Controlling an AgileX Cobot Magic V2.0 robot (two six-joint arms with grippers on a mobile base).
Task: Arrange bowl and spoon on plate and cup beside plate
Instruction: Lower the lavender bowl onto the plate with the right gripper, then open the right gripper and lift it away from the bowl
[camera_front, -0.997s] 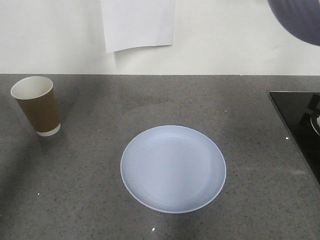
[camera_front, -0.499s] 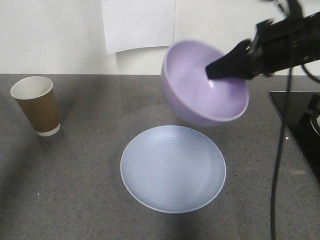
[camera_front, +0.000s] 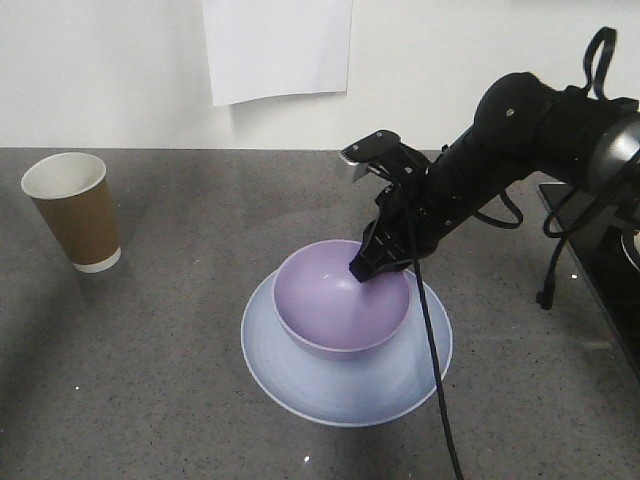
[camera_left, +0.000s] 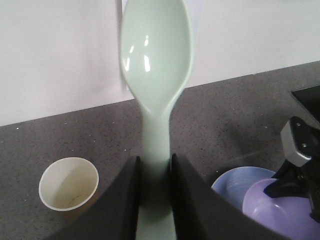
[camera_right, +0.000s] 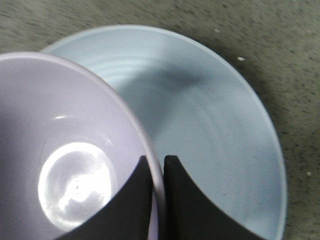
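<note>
The lavender bowl (camera_front: 342, 297) is held just above the pale blue plate (camera_front: 345, 390) at the table's middle. My right gripper (camera_front: 365, 268) is shut on the bowl's right rim, one finger inside and one outside; in the right wrist view the gripper (camera_right: 157, 162) pinches the rim of the bowl (camera_right: 60, 145) over the plate (camera_right: 215, 130). My left gripper (camera_left: 154, 165) is shut on the handle of the mint-white spoon (camera_left: 156, 65), its head pointing up. The brown cup (camera_front: 74, 210) stands upright at the far left, apart from the plate, and the cup (camera_left: 68, 187) shows below the spoon.
A black cooktop (camera_front: 600, 245) lies at the right edge of the grey counter. A white sheet of paper (camera_front: 277, 47) hangs on the back wall. A black cable (camera_front: 432, 360) trails from the right arm across the plate's right side.
The right arm has brought the bowl down from the air above the plate but has not yet set it on the plate. The cup and plate have not moved.
</note>
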